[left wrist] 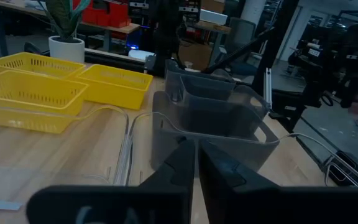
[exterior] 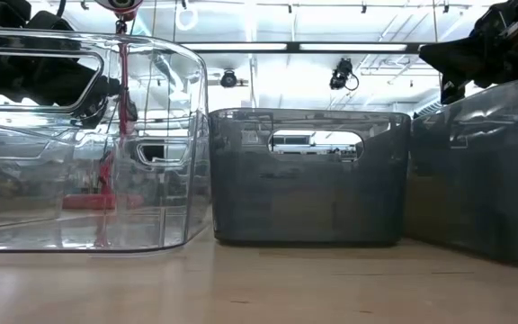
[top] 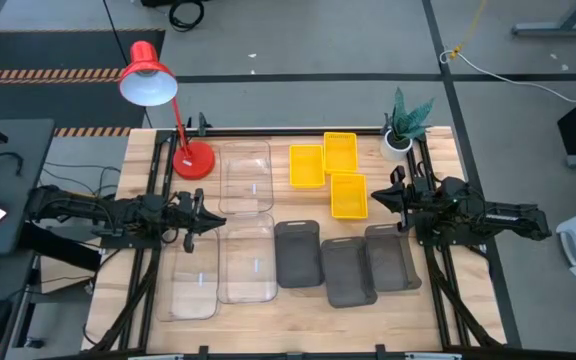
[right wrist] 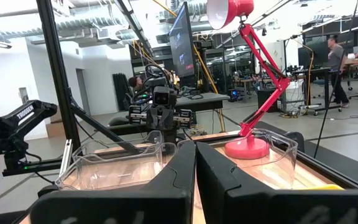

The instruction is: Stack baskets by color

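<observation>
Both tools (top: 211, 219) (top: 373, 197) clenched on nothing; nine baskets (top: 246, 176) lie unstacked, holding nothing.

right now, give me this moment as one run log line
left end effector: shut, empty, by clear baskets | right end effector: shut, empty, by yellow baskets | grey baskets: unstacked

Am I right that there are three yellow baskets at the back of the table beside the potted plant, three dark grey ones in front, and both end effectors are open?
Not quite: both end effectors are shut, the left end effector in its wrist view and the right end effector in its own. The three yellow baskets, potted plant and three dark grey baskets are as you said, per the high view.
</observation>
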{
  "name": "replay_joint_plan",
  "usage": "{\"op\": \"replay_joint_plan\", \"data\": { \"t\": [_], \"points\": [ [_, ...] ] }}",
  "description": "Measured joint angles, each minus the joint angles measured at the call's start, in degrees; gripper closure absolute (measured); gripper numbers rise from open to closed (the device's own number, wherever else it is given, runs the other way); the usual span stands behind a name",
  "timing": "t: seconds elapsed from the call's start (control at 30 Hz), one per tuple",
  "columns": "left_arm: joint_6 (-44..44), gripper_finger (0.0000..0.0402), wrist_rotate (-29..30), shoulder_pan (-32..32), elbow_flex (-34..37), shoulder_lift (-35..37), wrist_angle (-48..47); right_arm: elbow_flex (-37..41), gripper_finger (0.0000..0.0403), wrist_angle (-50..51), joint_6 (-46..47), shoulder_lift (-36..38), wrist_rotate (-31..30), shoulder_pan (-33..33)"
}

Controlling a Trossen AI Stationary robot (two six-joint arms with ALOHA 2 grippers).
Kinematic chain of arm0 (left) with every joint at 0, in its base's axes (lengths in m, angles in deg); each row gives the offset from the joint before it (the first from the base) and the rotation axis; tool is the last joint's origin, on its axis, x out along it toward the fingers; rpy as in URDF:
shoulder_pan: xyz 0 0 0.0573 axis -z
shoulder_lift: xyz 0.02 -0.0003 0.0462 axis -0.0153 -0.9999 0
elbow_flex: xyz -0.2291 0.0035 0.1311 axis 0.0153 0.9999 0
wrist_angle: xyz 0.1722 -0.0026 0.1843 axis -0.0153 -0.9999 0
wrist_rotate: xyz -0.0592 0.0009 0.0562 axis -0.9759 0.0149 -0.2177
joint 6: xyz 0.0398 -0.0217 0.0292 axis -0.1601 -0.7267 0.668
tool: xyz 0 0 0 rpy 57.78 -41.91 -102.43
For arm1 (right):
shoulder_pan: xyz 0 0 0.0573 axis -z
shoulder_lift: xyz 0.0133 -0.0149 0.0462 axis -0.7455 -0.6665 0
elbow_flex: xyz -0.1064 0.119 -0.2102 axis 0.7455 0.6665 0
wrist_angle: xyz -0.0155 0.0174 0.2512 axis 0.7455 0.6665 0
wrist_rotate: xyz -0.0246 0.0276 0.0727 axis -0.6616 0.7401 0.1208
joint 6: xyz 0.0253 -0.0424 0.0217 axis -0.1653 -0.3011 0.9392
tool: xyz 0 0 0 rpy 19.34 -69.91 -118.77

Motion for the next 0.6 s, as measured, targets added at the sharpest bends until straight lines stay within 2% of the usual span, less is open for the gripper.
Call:
{"op": "replay_joint_plan", "data": {
  "t": [0.17, 0.27, 0.37, 0.5, 0.6],
  "points": [
    [-0.6, 0.0370, 0.0, 0.0, 0.0, 0.0, 0.0, 0.0, 0.0384, 0.0, 0.0, 0.0, 0.0, 0.0],
    [-7.6, 0.0366, 0.0, 0.0, 0.0, 0.0, 0.0, 0.0, 0.0384, -1.6, -0.2, 0.0, -2.0, 0.0],
    [-12.7, 0.0367, 0.2, 0.0, 0.0, 0.0, 0.0, 0.0, 0.0384, -5.8, 3.4, 0.0, -4.5, 0.0],
    [-8.3, 0.0373, 0.2, -0.1, 0.0, 0.0, 0.9, 0.0, 0.0384, -11.1, 10.3, 0.0, -9.1, 0.0],
    [-6.0, 0.0372, 0.7, -0.1, 0.0, 0.0, 1.7, 0.0, 0.0384, -12.9, 12.0, 0.0, -9.8, 0.0]
  ]
}}
